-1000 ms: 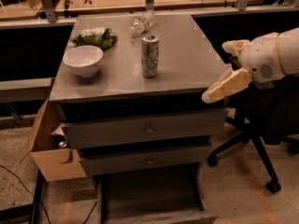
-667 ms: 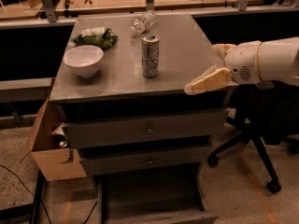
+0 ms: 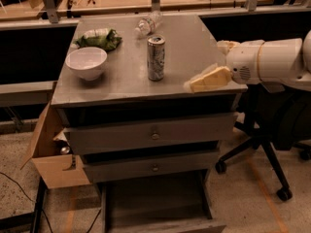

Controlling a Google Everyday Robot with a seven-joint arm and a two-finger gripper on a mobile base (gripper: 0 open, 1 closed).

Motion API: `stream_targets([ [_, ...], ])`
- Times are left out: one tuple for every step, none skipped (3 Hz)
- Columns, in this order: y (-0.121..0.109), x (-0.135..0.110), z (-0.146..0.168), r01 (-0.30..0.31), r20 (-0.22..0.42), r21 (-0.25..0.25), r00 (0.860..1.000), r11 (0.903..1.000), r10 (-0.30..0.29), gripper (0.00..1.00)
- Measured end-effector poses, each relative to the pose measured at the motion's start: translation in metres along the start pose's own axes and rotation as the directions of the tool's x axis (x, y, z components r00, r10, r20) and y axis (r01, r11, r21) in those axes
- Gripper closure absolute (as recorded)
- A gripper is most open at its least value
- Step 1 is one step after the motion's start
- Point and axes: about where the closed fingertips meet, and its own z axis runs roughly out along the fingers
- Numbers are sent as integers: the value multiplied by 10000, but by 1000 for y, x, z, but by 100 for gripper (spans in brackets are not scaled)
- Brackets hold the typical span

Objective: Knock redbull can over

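Observation:
The redbull can (image 3: 156, 58) stands upright near the middle of the grey metal cabinet top (image 3: 194, 38). It is slim and silver with mottled grey-blue print. My gripper (image 3: 207, 65) reaches in from the right on a white arm, low over the cabinet's right front corner. It is to the right of the can with a clear gap between them. Its two pale yellow fingers (image 3: 210, 79) are spread apart and hold nothing.
A white bowl (image 3: 86, 62) sits left of the can. A green bag (image 3: 99, 39) and a clear water bottle (image 3: 147, 24) on its side lie behind. A cardboard box (image 3: 48, 154) stands at the lower left. An office chair (image 3: 272, 144) stands right. The bottom drawer (image 3: 160, 203) is pulled out.
My gripper has moved left, from beyond the cabinet's right edge to over its right front corner, closer to the can. The can has not moved.

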Motion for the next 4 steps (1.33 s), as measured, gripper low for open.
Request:
stream_targets([
  [-10,-8,31,-39,416,361,9991,9993,24,0],
  [-17,-12,64,-491,880,426,9951,9979,452,0],
  [-20,-14,93,-745,1324,218,9887,9970,710,0],
  [-28,-11,126,-903,1882,18,9782,9959,883,0],
])
